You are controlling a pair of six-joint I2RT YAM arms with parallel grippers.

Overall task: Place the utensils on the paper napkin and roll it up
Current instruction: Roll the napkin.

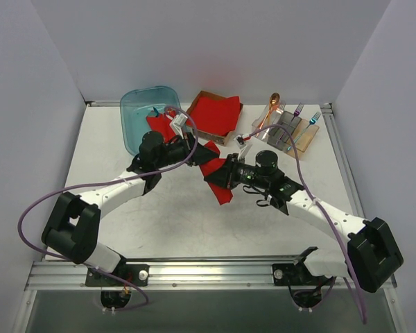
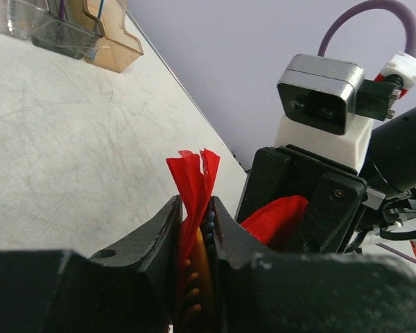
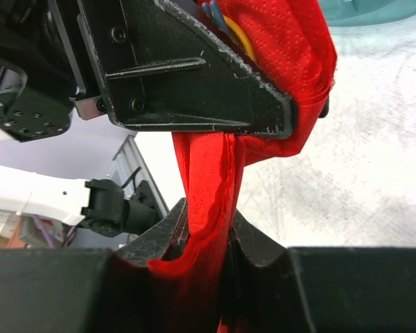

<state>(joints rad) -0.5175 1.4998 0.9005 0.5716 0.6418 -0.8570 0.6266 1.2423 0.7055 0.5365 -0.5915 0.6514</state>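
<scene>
As left end effector and right end effector clamp the paper napkin, utensils barely show.

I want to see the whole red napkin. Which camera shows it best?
The top camera: most of the paper napkin shows, held between left hand and right hand. Right wrist sees only a pinched fold; left wrist, only a crumpled tip.

Setting: robotics lab test cell. Evidence: plain pale-grey partition walls on three sides of a scuffed off-white desk; silver aluminium mounting rail at its near edge; two white-and-black robot arms bolted there; looped purple cables.
</scene>
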